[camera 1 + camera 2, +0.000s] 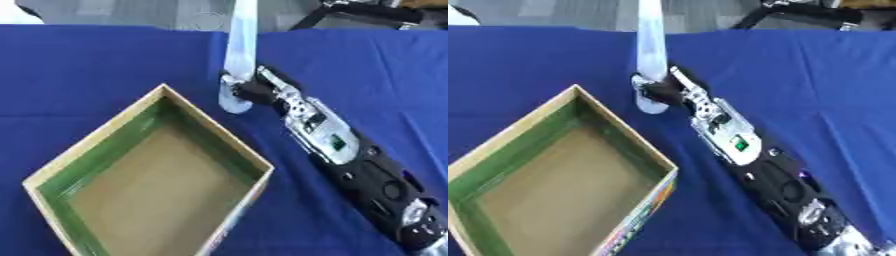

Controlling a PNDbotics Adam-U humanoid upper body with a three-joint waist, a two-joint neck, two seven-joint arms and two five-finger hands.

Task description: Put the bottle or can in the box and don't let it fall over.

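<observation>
A tall, slim, pale bottle [241, 45] stands upright on the blue cloth just beyond the far corner of the box. My right hand [255, 91] is at its lower part, fingers curled round it near the base; the black and silver forearm runs in from the lower right. Whether the base touches the cloth I cannot tell. The open cardboard box [217, 128], green on its inner walls with a brown floor, lies at the lower left with nothing in it, close to the left of the arm. My left hand shows in neither view.
The blue cloth [87, 65] covers the whole table. Black frame parts [367, 12] and grey floor lie past the table's far edge. The box's right wall sits near my forearm.
</observation>
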